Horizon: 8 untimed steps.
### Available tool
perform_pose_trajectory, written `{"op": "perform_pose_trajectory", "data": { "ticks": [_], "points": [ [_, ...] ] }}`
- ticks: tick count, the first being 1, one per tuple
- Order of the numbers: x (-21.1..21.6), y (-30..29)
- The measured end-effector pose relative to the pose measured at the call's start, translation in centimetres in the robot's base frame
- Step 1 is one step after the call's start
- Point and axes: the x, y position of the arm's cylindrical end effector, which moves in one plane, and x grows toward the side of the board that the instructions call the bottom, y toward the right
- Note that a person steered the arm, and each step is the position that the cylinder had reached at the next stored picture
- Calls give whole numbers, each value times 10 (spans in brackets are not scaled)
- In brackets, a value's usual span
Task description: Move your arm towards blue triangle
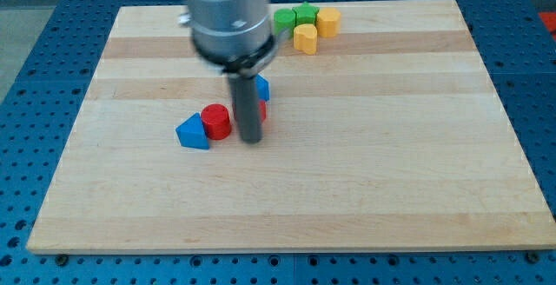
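The arm is carrying no pincer, so there is no open or closed state to report; it is ending in a dark rod whose tip (250,139) is resting on the bench (373,172). To do this step well, the tip is probably needing to go left while skirting the near side of the red cylinder (215,121), which is sitting between them. The blue triangle (192,134) is lying left of the tip, touching the cylinder.
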Motion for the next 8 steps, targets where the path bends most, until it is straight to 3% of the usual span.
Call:
{"op": "perform_pose_trajectory", "data": {
  "ticks": [1, 2, 4, 5, 8],
  "points": [
    [-40, 36],
    [-47, 43],
    [-17, 60],
    [34, 38],
    [56, -83]
  ]
}}
